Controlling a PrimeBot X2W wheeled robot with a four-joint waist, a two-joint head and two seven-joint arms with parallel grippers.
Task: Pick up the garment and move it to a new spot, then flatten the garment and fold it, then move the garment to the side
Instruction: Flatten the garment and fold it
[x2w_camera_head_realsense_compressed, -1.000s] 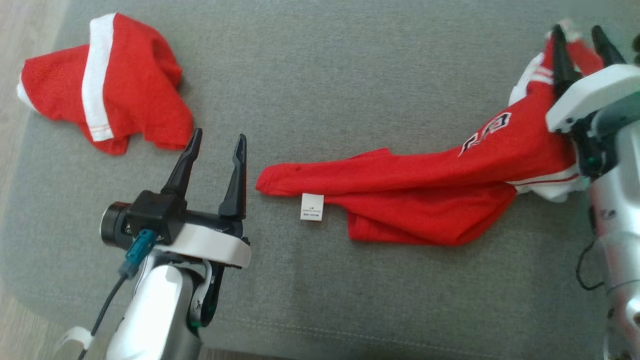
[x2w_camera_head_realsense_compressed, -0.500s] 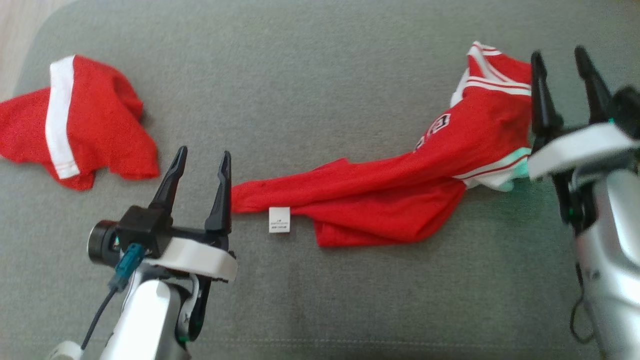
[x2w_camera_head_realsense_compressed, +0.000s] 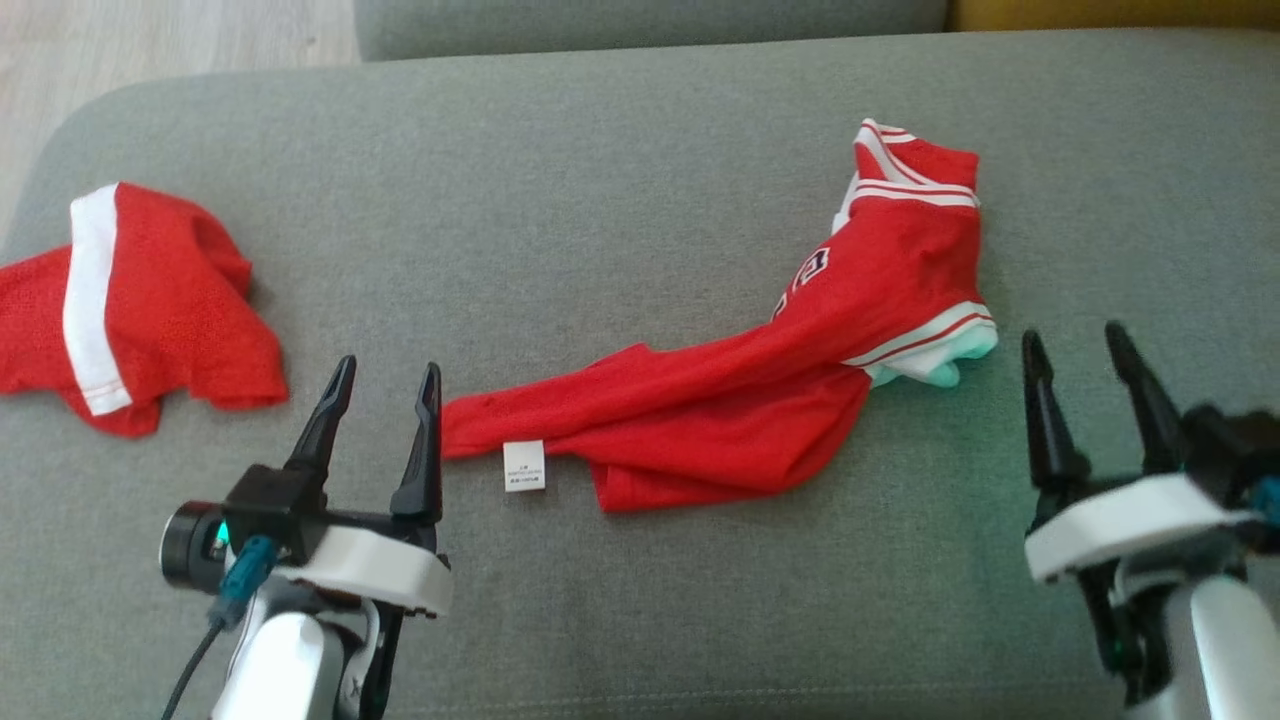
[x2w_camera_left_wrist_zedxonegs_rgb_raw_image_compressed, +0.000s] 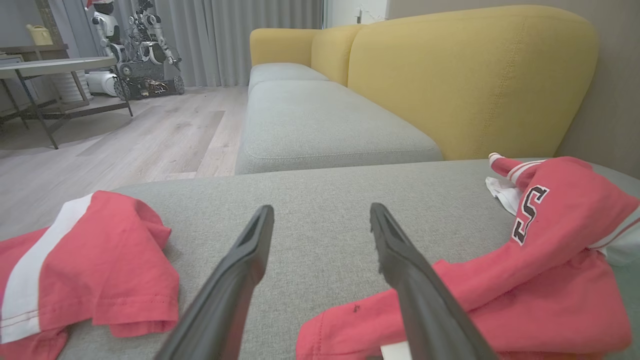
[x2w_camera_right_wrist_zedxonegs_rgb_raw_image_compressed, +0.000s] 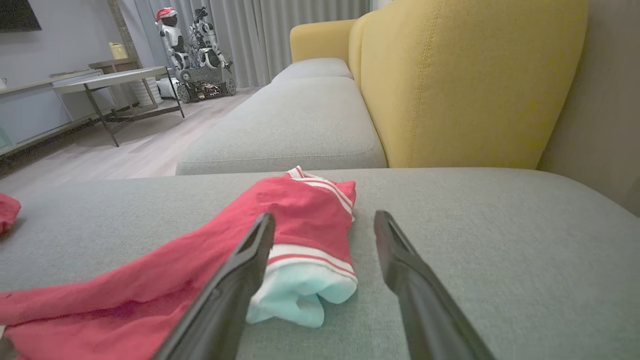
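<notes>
The garment (x2w_camera_head_realsense_compressed: 720, 410), a red jersey with white trim and lettering, lies crumpled in a long strip across the grey cushion (x2w_camera_head_realsense_compressed: 600, 200); its label (x2w_camera_head_realsense_compressed: 524, 466) lies at the near left end. My left gripper (x2w_camera_head_realsense_compressed: 388, 365) stands open just left of that end, its right finger by the hem. In the left wrist view the left gripper (x2w_camera_left_wrist_zedxonegs_rgb_raw_image_compressed: 321, 210) has the garment's near left end low between its fingers, and the rest of the garment (x2w_camera_left_wrist_zedxonegs_rgb_raw_image_compressed: 550, 260) lies to the right. My right gripper (x2w_camera_head_realsense_compressed: 1072, 335) is open, empty, right of and nearer than the collar end. The right gripper (x2w_camera_right_wrist_zedxonegs_rgb_raw_image_compressed: 324, 216) faces the garment (x2w_camera_right_wrist_zedxonegs_rgb_raw_image_compressed: 150, 280).
A second red garment with a white stripe (x2w_camera_head_realsense_compressed: 150, 300) lies crumpled at the cushion's left edge, by the wooden floor (x2w_camera_head_realsense_compressed: 150, 40). Beyond are another grey seat cushion (x2w_camera_left_wrist_zedxonegs_rgb_raw_image_compressed: 320, 120) and the yellow sofa back (x2w_camera_left_wrist_zedxonegs_rgb_raw_image_compressed: 475, 75). A table (x2w_camera_right_wrist_zedxonegs_rgb_raw_image_compressed: 100, 80) and a parked robot (x2w_camera_right_wrist_zedxonegs_rgb_raw_image_compressed: 195, 50) stand far off.
My right gripper has come off the garment's collar end and drawn back toward me, open. The collar end now rests on the cushion. The head camera has shifted, so the whole picture moved.
</notes>
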